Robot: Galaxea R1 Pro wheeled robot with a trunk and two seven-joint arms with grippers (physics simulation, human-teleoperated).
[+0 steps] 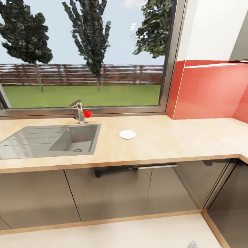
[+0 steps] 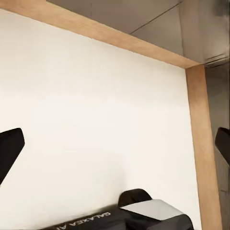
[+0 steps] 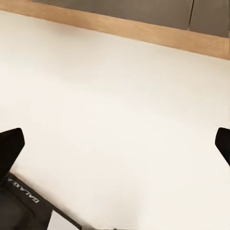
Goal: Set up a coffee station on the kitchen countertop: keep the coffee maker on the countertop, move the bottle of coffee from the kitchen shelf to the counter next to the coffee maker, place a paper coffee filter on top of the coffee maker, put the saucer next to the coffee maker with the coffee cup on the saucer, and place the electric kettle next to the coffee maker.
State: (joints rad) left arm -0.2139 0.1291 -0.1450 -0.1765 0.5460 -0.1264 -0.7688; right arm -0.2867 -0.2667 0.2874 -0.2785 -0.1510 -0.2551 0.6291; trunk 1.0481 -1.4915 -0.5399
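While the robot stands back from the kitchen run, the head view takes in the desk (image 1: 165, 144), a long beige worktop over dark grey cabinet fronts (image 1: 103, 193), with a window behind it and a red splashback at the right.

Saucer (image 1: 127, 134): small, flat, white, lying alone on the bare worktop just right of the sink (image 1: 51, 140), well apart from the desk's front edge. Nothing rests on it. Its spot looks like a staging place for the station, though no coffee maker stands near it here, so "next to" cannot be judged yet.

Sink: grey, inset, drainer to the left. Tap (image 1: 80, 112) at its back rim, with a small red ball (image 1: 88, 113) beside the spout.

Left hand (image 2: 115, 148): both dark fingertips sit at the far edges of the left wrist view, spread wide, nothing between them. It points down at pale floor (image 2: 96, 120) and a wooden plinth strip (image 2: 120, 40) under the cabinets.

Right hand (image 3: 115, 143): likewise spread wide and empty, aimed at the floor, the plinth strip across the far side.

Judgement: both arms hang low and free because the robot is travelling or lining up, not grasping. Most of the task appears undone; cup, kettle, bottle and filter need fetching.
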